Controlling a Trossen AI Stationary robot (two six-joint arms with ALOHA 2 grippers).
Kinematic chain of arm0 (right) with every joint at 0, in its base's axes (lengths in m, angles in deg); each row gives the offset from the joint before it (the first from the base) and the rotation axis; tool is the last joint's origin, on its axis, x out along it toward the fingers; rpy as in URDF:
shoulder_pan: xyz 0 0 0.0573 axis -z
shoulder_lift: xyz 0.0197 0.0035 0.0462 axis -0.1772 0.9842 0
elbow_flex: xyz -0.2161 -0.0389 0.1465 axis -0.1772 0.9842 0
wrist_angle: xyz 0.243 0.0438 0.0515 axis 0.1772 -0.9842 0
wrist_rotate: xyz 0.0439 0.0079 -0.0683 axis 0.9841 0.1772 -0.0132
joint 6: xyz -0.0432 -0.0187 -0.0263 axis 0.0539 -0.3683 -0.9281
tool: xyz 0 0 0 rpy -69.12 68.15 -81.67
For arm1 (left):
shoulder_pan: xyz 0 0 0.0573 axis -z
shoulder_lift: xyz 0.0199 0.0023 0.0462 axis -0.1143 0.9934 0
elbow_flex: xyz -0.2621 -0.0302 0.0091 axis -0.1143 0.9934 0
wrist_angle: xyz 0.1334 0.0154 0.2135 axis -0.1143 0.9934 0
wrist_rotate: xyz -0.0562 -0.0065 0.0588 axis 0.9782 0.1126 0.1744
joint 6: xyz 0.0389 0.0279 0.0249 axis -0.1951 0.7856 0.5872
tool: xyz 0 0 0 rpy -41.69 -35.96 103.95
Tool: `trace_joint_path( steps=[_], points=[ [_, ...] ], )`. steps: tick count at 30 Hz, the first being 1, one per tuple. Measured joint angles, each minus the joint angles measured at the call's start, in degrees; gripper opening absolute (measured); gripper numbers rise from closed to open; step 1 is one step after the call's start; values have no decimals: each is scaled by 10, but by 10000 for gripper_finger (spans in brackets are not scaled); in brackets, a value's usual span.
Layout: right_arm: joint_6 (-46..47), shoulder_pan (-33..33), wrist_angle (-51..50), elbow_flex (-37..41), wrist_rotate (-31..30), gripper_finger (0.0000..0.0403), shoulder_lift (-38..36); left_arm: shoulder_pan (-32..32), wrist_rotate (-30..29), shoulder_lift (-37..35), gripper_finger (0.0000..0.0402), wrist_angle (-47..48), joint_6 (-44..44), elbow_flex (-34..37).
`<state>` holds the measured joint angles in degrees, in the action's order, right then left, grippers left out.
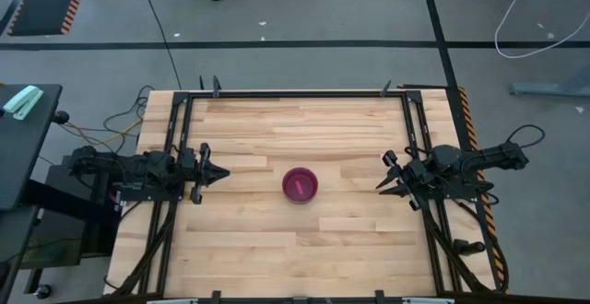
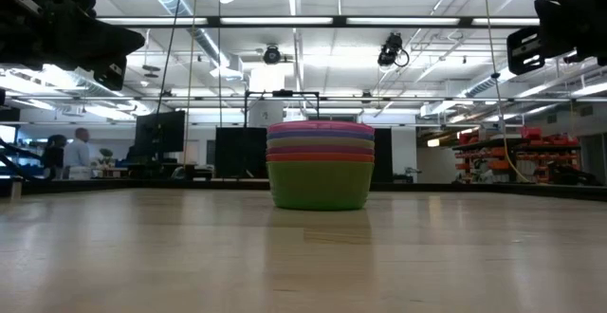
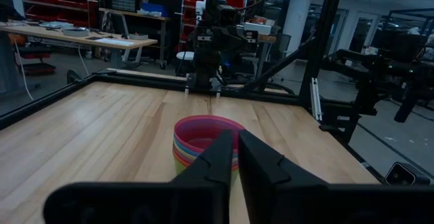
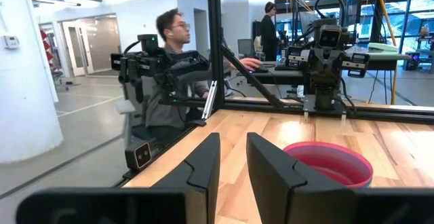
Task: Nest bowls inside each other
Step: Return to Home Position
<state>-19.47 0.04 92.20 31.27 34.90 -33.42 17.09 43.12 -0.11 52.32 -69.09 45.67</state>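
Observation:
The bowls stand nested in one stack (image 1: 300, 184) at the table's middle, its base resting on the wood. The low view shows the stack (image 2: 320, 166) with the green bowl at the bottom, the magenta-pink one on top, and the other coloured rims between. My left gripper (image 1: 225, 170) hovers near the table's left edge, pointing at the stack (image 3: 200, 137), shut (image 3: 235, 134). My right gripper (image 1: 381, 184) hovers near the right edge, facing the stack (image 4: 332, 159), its fingers slightly open (image 4: 232, 139). Both are well clear of the bowls.
A black metal frame (image 1: 304, 93) borders the wooden table (image 1: 304, 249). Bare wood lies all round the stack. Beyond the table's left side a person (image 4: 169, 61) sits at a desk, and another stands farther back (image 4: 270, 27).

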Motion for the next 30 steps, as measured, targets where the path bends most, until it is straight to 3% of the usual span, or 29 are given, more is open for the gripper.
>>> trace_joint_path(
  steps=[30],
  points=[
    [0,0,0,0,0,81,0,0,0,0,32,0,0,0]
  ],
)
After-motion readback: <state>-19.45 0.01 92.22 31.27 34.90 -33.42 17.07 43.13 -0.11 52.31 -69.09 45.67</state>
